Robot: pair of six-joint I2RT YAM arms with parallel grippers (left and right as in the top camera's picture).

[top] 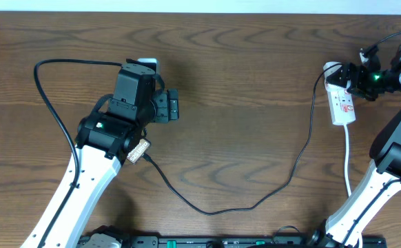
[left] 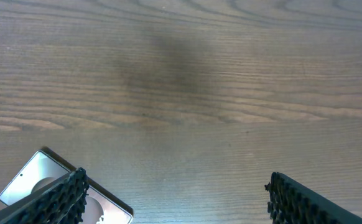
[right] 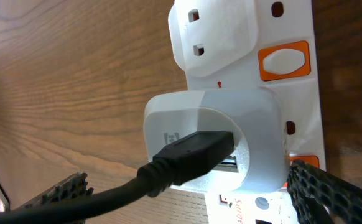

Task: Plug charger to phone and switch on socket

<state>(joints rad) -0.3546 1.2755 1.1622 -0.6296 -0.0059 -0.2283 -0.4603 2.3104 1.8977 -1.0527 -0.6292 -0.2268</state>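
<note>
Charger: thin blk cable [top: 207,210] w/ a white plug [right: 255,118] at one end. The plug is seated in the socket [top: 343,103], and a blk USB head goes into the plug's face. From there the cable drops down the table [top: 242,69], sags toward the front edge and runs toward the L arm. The L arm's own cable loops wide round the L side and back in by the L end effector. The charger's blk tip shows at the phone's end, but can't tell if it's in the phone.

Socket: short white strip w/ orange-red switches [right: 283,61] and a white cord, lying at the far R of the table.

Phone [left: 35,180]: most of it shows. It looks pale and shiny in the wrist cam and lies flat on the table.

R end effector [right: 187,174]: released, jaws wide, nothing held. It sits right at the socket, w/ plug and cable between the fingers. One finger [right: 330,186] lies over the strip's edge by the lower switch; contact unclear.

L end effector [left: 176,180]: released too, jaws wide, over bare wood. The phone lies under one finger [left: 63,199]; the other finger is well apart from it. Can't tell if the finger touches the phone.
</note>
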